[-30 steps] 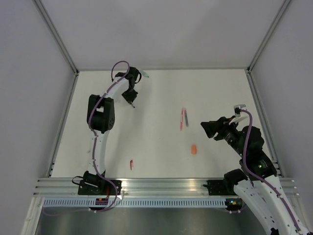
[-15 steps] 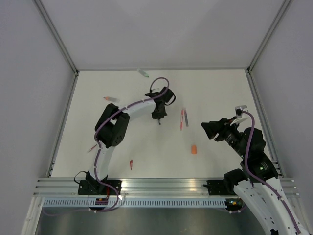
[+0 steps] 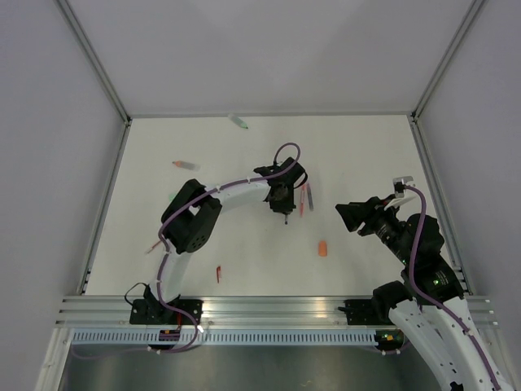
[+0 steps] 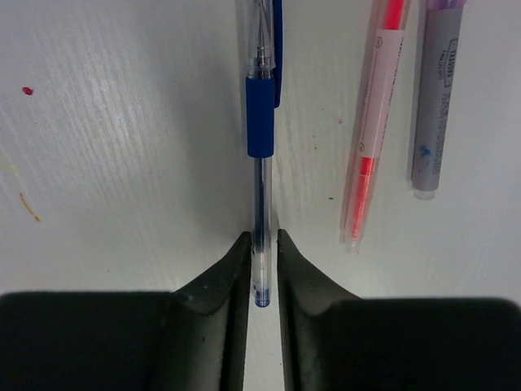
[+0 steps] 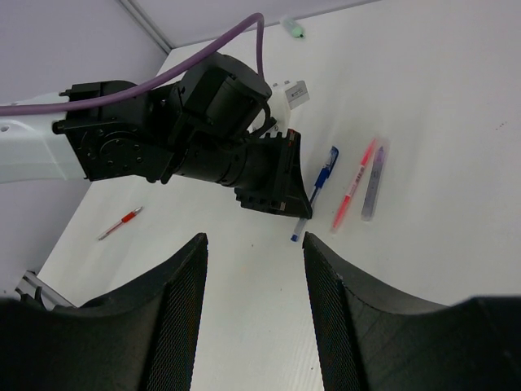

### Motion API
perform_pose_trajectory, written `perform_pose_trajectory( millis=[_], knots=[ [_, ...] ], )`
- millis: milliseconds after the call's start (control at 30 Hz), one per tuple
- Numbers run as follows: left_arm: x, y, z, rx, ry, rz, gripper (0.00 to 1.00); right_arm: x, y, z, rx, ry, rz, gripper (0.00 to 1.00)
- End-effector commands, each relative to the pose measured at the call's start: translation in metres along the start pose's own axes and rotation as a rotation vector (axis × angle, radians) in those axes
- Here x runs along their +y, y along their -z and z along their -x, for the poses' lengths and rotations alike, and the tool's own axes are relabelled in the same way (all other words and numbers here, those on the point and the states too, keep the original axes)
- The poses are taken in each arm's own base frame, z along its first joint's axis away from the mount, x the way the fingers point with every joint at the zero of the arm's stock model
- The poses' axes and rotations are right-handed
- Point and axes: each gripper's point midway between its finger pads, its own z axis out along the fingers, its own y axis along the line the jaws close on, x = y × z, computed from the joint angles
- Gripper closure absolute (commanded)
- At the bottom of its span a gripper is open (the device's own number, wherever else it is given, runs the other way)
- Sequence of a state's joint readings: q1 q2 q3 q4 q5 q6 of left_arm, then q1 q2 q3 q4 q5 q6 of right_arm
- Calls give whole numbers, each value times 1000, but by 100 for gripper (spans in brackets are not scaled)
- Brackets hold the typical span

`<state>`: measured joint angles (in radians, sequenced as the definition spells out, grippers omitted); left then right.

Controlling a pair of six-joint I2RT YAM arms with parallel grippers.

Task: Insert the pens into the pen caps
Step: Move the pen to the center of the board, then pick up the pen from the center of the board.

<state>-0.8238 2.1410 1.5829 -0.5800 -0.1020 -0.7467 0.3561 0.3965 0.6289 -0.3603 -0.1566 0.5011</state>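
L gripper (image 4: 262, 241), bottom centre of its wrist view: fingers nearly together, w/ one end of the blue pen (image 4: 260, 122) in the slit btwn them. Thin light slivers show either side of the barrel, so can't tell if it's pinched or only flanked. Pen runs straight up the frame over the white table (image 4: 122, 163). Right of it, apart, is the red pen (image 4: 370, 147), then the grey pen (image 4: 431, 98) just beside that. All three are roughly parallel.

Top view: L gripper sits mid-frame, its arm arched over from lower left, red pen just to its right. R gripper (image 3: 343, 217) is further right, apart from the pens, jaws spread wide w/ nothing in them. Its own wrist view shows only table btwn the fingers.

Scattered in top view:
- orange cap (image 3: 323, 248) right of centre, below the pens
- mint cap (image 3: 238, 121) at the table's top edge
- salmon pen (image 3: 184, 164) upper left
- small red piece (image 3: 218, 274) lower centre-left, too small to ID
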Motion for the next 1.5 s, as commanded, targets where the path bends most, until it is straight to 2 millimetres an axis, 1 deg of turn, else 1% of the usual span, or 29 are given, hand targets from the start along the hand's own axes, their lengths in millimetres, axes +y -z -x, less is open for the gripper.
perform_pose_trajectory(
  millis=[0,67,133,167,233,267,300,367,433,500,533,600,633,667,700,733,800,833,900,933,1133,1167,1200,1233,1300,1333,1367,1400,1467],
  knots=[
    [8,0,-24,87,-101,-20,75,4,1,14,-38,4,-2,44],
    [6,14,-12,41,-105,-18,68,3,0,13,-36,8,-5,44],
    [14,24,2,-26,-97,29,65,2,-1,13,-35,8,-6,44],
    [14,37,12,-73,-93,32,62,1,-1,12,-32,12,-9,44],
    [24,52,30,-159,-62,96,60,0,-1,12,-33,14,-15,44],
    [23,69,40,-208,-51,93,50,-2,-2,11,-32,17,-20,44],
    [28,77,50,-255,-35,121,42,-2,-2,11,-31,17,-22,43],
    [29,92,61,-304,-30,123,21,-1,-2,11,-31,19,-18,43],
    [31,111,75,-352,-40,120,18,-1,-2,11,-31,17,-18,44],
    [34,121,84,-361,-56,108,17,-2,-2,10,-28,17,-18,44],
    [42,128,94,-372,-44,109,18,-1,-2,10,-28,19,-13,44],
    [55,131,100,-347,-80,104,20,-1,-3,7,-24,19,-5,44],
    [74,132,111,-343,-64,114,21,1,-3,6,-20,22,9,44],
    [86,134,115,-338,-55,127,22,2,-4,5,-16,26,13,44],
    [106,136,115,-323,-16,177,23,2,-4,5,-15,27,15,44],
    [136,137,122,-317,50,219,22,2,-4,5,-17,27,15,44],
    [159,136,122,-280,146,215,21,5,-4,4,-11,25,33,43],
    [185,135,124,-264,210,236,20,7,-3,4,-9,21,45,43],
    [201,134,125,-250,275,225,20,8,-4,1,-2,21,53,43],
    [220,134,126,-247,322,249,19,7,-5,0,-2,19,53,43],
    [261,134,133,-296,452,309,16,-5,-18,-16,57,0,14,43],
    [267,135,136,-299,486,319,17,-4,-19,-16,61,-3,15,43],
    [278,135,143,-308,578,326,18,-5,-20,-17,69,-6,14,43],
    [281,135,144,-297,620,324,19,-5,-20,-17,69,-6,14,43],
    [278,132,146,-261,691,281,20,-6,-20,-20,68,-10,12,43],
    [279,134,155,-271,712,282,20,-8,-21,-21,61,-13,6,43],
    [282,137,150,-248,727,319,20,-8,-22,-21,61,-13,8,43],
    [291,148,162,-309,789,376,20,-9,-23,-21,63,-15,5,43],
    [299,147,165,-333,855,423,20,-8,-23,-21,70,-13,7,43]
  ],
)
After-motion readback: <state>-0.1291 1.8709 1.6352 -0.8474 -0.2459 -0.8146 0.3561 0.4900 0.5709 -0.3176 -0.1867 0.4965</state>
